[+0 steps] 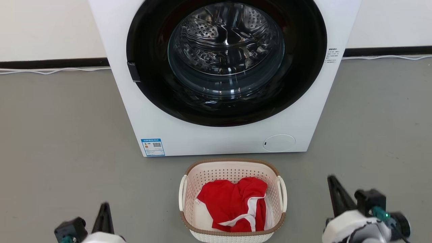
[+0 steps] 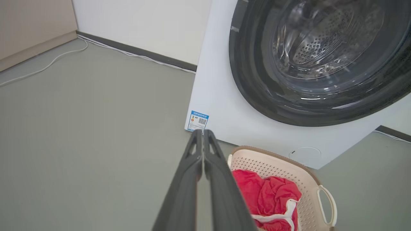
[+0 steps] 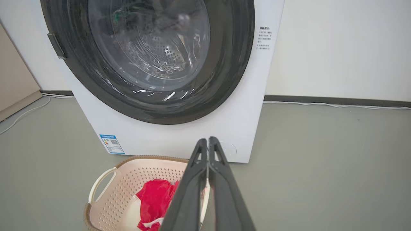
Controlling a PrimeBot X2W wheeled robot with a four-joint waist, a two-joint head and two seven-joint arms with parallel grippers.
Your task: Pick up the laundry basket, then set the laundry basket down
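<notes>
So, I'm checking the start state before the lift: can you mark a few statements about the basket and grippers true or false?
1. The laundry basket stands upright on the floor in front of the washing machine. True.
2. The laundry basket is empty. False: a red garment with white trim lies in it.
3. The left gripper and the right gripper are both shut and hold nothing. True.
4. The left gripper grips a basket handle. False: it hangs apart from the laundry basket, off to its left side.
</notes>
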